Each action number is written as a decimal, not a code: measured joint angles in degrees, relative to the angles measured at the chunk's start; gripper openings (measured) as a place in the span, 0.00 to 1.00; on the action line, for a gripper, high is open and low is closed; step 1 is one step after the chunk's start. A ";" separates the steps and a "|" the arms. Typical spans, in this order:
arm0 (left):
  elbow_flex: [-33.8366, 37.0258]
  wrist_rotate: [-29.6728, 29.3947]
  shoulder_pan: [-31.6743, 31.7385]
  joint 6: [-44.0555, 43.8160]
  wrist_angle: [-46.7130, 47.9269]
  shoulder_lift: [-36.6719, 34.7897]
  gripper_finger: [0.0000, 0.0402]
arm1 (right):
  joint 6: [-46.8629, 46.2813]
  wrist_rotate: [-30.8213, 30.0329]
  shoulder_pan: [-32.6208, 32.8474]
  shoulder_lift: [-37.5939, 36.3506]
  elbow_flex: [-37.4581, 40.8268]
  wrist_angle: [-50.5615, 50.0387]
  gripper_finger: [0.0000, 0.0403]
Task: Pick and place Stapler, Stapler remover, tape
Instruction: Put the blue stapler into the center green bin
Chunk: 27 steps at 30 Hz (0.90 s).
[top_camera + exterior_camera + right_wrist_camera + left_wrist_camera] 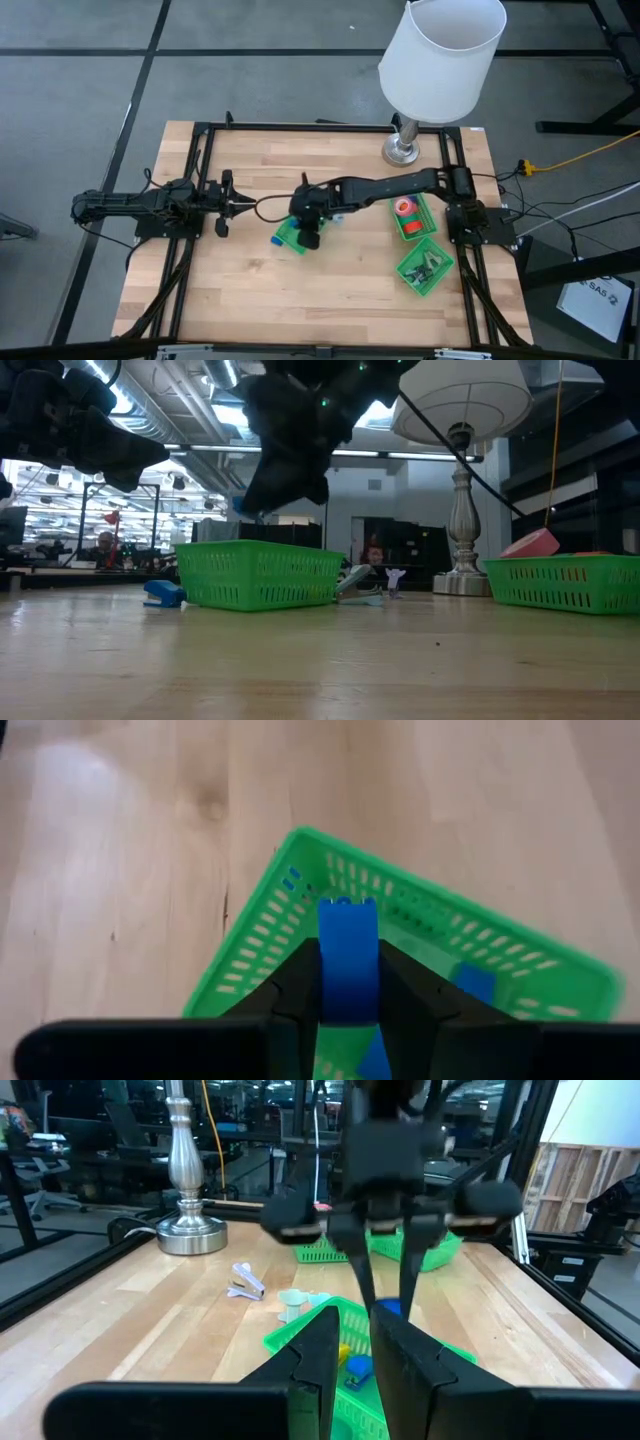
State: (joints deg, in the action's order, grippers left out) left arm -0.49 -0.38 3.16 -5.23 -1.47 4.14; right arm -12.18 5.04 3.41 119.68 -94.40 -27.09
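My right gripper (308, 236) reaches over the table's middle and is shut on a small blue oblong piece (347, 945), like a mini stapler. It hangs above a green basket (290, 236) (400, 910) that holds more blue (470, 982) and yellow (345, 1350) pieces. Another blue piece (163, 593) lies on the table by the basket's left side. Red and pink tape rolls (404, 208) sit in a green basket on the right. A pale staple remover (245, 1283) lies on the wood behind the middle basket. My left gripper (224, 205) waits at the left, its fingers a narrow gap apart, empty. My right gripper pinches the blue piece between its two fingers (295, 985), which come from above and point down. The piece lies along the fingers, and its free end (347, 915) sticks out past the fingertips. It is lifted clear, over the green basket.
A table lamp (403, 150) with a white shade stands at the far right. A second green basket (425, 266) with dark things sits near the right edge. A small pale thing (295, 1300) lies by the staple remover. Bare wood stretches along the near side (330, 310).
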 joint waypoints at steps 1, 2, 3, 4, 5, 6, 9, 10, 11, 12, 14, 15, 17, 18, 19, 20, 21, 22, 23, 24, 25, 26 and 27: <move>0.00 0.00 0.02 0.00 0.00 -0.02 0.15 | -1.02 0.00 -0.10 0.43 0.02 0.11 0.20; 0.00 0.00 0.01 0.00 0.00 -0.01 0.15 | -1.92 0.02 -0.13 0.85 0.02 0.13 0.20; 0.00 -0.01 0.00 0.00 -0.01 -0.01 0.15 | -2.72 0.01 -0.13 1.21 0.02 0.26 0.20; 0.00 0.00 0.01 0.00 0.02 0.00 0.15 | -3.49 -0.23 -0.10 1.52 0.02 0.32 0.20; 0.00 -0.02 0.01 0.00 0.00 -0.02 0.15 | -4.14 -0.89 -0.10 1.82 0.02 0.33 0.20; 0.00 0.00 0.02 0.00 0.00 0.00 0.15 | -4.60 -1.73 -0.12 2.18 0.02 0.52 0.20; 0.00 0.00 0.02 0.00 0.00 -0.02 0.15 | -5.52 -4.45 -0.26 2.92 0.04 0.47 0.21; 0.00 0.00 0.02 0.00 0.00 0.00 0.15 | -5.48 -5.13 -0.32 3.19 0.04 0.52 0.21; 0.00 0.00 0.01 0.00 0.00 -0.01 0.15 | -5.45 -5.91 -0.42 3.50 0.04 0.34 0.21; 0.00 0.00 0.00 0.00 0.00 0.00 0.15 | -5.51 -6.67 -0.52 3.89 0.04 0.06 0.21; 0.00 0.00 0.01 0.00 0.00 -0.01 0.15 | -5.69 -7.11 -0.76 4.69 0.04 -0.36 0.21; 0.00 -0.02 0.00 0.00 0.00 0.00 0.15 | -5.75 -7.11 -0.85 5.00 0.06 -0.38 0.21; 0.00 -0.02 0.00 0.00 0.00 0.00 0.15 | -5.84 -7.17 -0.85 5.41 0.06 -0.07 0.21; 0.00 -0.02 0.00 0.00 0.00 -0.02 0.15 | -5.84 -7.17 -0.85 5.48 0.06 -0.18 0.21; 0.00 -0.02 0.02 0.00 0.00 0.00 0.15 | -5.84 -7.15 -0.85 5.49 0.06 -0.34 0.21; 0.00 0.00 0.02 0.00 0.00 -0.02 0.15 | -5.84 -7.20 -0.85 5.49 0.06 -0.44 0.21; 0.00 -0.02 0.01 0.00 0.00 0.00 0.15 | -5.84 -7.64 -0.83 5.49 0.06 -0.55 0.21; 0.00 -0.01 0.00 0.00 0.00 -0.01 0.15 | -5.87 -8.37 -0.80 5.49 0.06 -0.99 0.21; 0.00 -0.01 0.01 0.00 0.00 -0.01 0.15 | -6.02 -9.02 -0.80 5.49 0.06 -1.50 0.21; 0.00 -0.01 0.02 0.00 0.00 -0.01 0.15 | -6.59 -9.65 -0.80 5.49 0.06 -1.89 0.21; 0.00 -0.01 0.00 0.00 0.01 0.00 0.15 | -7.31 -9.97 -0.84 5.49 0.06 -2.13 0.21; 0.00 -0.01 0.00 0.00 0.01 -0.01 0.15 | -8.06 -9.99 -0.86 5.49 0.06 -2.24 0.21; 0.00 0.00 0.02 0.00 0.00 0.00 0.15 | -8.50 -9.99 -0.91 5.49 0.06 -2.33 0.21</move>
State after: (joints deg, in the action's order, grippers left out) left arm -0.49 -0.38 3.17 -5.23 -1.48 4.14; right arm -20.68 -4.95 2.50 125.16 -94.35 -29.41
